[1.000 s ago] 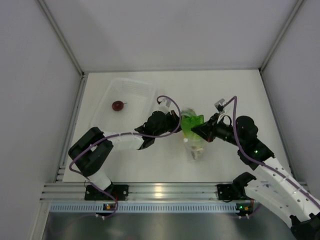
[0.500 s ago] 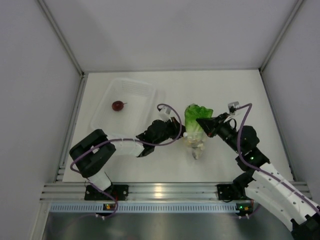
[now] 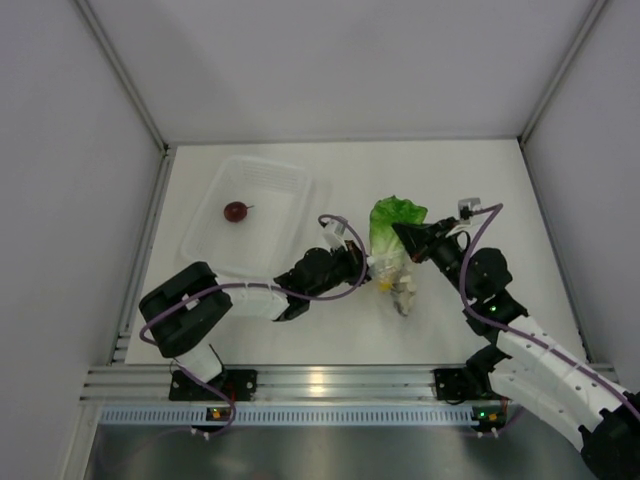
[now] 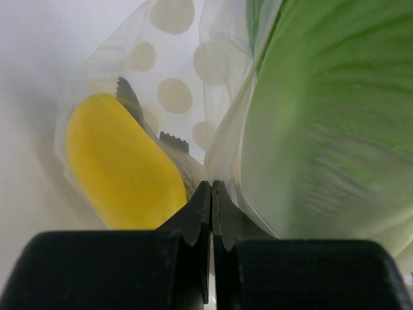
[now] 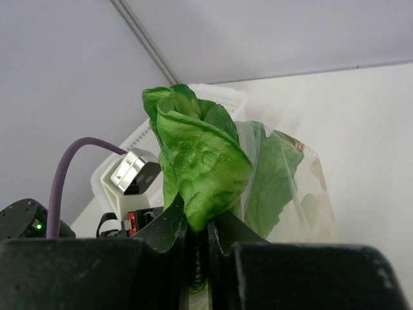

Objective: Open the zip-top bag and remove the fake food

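Note:
The zip-top bag is a clear pouch with white dots, held up over mid-table. My left gripper is shut on the bag's film, its jaws pressed together on the plastic. A yellow piece of fake food lies inside the bag, left of the jaws. My right gripper is shut on the lower edge of the green lettuce leaf, which stands up out of the bag's mouth. The lettuce shows above the bag in the top view.
A rigid clear tray stands at the back left with a dark red round fruit in it. Its rim shows behind the lettuce. White walls close in the table at left, back and right.
The right gripper has drawn the lettuce up and back, further out of the bag. The left gripper has shifted slightly right and nearer with the bag's film, and the bag has tilted.

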Robot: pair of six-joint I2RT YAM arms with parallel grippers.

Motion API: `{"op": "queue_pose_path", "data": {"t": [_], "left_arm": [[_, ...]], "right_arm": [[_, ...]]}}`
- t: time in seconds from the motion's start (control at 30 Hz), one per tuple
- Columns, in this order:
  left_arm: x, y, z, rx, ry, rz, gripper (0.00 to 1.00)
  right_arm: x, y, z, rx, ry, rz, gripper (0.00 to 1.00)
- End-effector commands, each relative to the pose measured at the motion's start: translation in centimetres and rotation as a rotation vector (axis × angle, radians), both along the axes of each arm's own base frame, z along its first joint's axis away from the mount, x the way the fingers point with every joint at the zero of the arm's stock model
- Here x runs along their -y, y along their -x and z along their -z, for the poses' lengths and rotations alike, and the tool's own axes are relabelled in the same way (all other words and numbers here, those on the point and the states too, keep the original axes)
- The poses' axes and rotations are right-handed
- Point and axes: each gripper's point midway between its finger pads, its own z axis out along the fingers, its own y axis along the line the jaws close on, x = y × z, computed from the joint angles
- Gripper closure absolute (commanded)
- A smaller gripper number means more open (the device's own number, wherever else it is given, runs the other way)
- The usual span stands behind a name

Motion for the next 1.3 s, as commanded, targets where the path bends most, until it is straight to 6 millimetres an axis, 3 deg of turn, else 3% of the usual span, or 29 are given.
{"op": "queue_pose_path", "data": {"t": [0.0,0.17,0.3,0.47,0.7,0.87,0.9,1.0,1.1,1.27], "left_arm": [[0.5,3.7,0.5,-0.021,-0.006,0.133,1.00],[-0.3,3.5,0.8,-0.022,-0.015,0.120,1.00],[0.3,4.5,0.4,0.044,-0.009,0.210,1.00],[0.5,5.1,1.6,0.068,-0.027,0.256,1.00],[-0.9,4.3,3.3,0.080,-0.085,0.181,1.00],[-1.7,3.3,2.7,0.074,-0.092,0.105,1.00],[-2.4,2.7,3.6,0.046,-0.139,0.058,1.00],[-3.8,0.9,2.6,0.042,-0.164,-0.070,1.00],[-5.2,-0.5,1.2,0.066,-0.159,-0.177,1.00],[-7.5,-2.2,-3.5,0.116,-0.121,-0.326,1.00]], "right_arm": [[1.9,2.4,-13.4,0.451,-0.144,0.040,1.00],[3.0,1.6,-13.3,0.458,-0.061,0.124,1.00],[7.0,-1.1,-11.2,0.290,-0.159,0.373,1.00],[7.8,-2.6,-10.9,0.190,-0.270,0.447,1.00],[6.2,-3.2,-12.7,0.110,-0.359,0.375,1.00],[5.0,-2.4,-13.8,0.093,-0.373,0.294,1.00],[4.7,-2.5,-13.9,0.084,-0.372,0.278,1.00],[2.4,-2.0,-14.5,-0.002,-0.320,0.153,1.00],[0.1,-1.5,-13.4,-0.116,-0.289,0.039,1.00],[-3.2,0.2,-11.1,-0.237,-0.228,-0.172,1.00]]}}
